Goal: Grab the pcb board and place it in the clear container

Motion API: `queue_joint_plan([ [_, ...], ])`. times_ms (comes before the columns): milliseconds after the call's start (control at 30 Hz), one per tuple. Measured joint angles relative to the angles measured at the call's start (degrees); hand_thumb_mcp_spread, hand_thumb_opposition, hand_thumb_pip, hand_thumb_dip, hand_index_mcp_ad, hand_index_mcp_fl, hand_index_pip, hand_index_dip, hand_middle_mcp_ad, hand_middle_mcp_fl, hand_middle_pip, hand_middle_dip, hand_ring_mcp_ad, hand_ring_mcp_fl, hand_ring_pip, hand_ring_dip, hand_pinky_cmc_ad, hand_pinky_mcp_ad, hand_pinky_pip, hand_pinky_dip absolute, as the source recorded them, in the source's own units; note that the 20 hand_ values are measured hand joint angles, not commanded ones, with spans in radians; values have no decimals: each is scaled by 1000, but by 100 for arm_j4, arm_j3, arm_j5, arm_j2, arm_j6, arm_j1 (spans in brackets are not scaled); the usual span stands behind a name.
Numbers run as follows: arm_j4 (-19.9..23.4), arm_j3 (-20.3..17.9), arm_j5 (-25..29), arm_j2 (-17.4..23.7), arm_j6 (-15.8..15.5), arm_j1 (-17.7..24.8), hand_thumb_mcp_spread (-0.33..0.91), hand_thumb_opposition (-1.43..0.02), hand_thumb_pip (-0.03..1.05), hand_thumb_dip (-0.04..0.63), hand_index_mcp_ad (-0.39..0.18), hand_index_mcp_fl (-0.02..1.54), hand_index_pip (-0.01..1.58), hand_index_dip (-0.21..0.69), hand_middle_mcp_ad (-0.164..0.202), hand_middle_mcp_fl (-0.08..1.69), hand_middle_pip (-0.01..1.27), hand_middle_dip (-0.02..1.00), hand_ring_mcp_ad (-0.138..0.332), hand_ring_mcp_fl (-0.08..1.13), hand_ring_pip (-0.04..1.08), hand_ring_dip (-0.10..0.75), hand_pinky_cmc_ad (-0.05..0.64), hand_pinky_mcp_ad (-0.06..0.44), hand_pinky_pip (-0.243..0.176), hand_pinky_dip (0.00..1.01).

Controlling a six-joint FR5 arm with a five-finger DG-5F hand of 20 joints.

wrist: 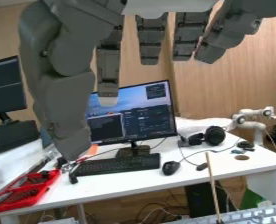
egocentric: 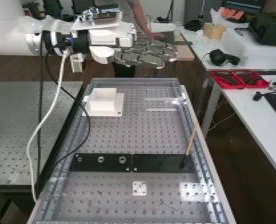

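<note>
One hand (egocentric: 146,52), fingers straight; white block (egocentric: 105,101) on perforated bench (egocentric: 115,136)

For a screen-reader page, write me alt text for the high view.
A dark grey robot hand on a white arm extends near the far end of a perforated metal bench. The bench holds a white block, dark panels across its middle and a small white plate. Red trays sit on the table at right.
</note>
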Motion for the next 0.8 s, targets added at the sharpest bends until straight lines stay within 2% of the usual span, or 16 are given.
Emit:
queue_joint_plan([
  [467, -119, -14, -35, 170, -71, 45, 557, -803, 360, 251, -155, 173, 450, 340, 59, 7, 136, 124, 141, 3, 77, 9, 314, 113, -91, 182],
  [600, -82, -49, -5, 225, -96, 57, 532, -796, 356, 251, -154, 171, 314, 349, 63, 10, 136, 124, 141, 3, 77, 9, 316, 117, -91, 182],
  [700, -78, -60, 4, 254, -121, 72, 513, -775, 354, 236, -138, 169, 209, 349, 63, 10, 136, 124, 141, 2, 77, 5, 312, 117, -91, 182],
  [800, -80, -63, -1, 268, -127, 86, 518, -764, 354, 222, -131, 169, 183, 365, 59, 10, 136, 124, 141, 5, 77, 9, 312, 117, -91, 178],
])
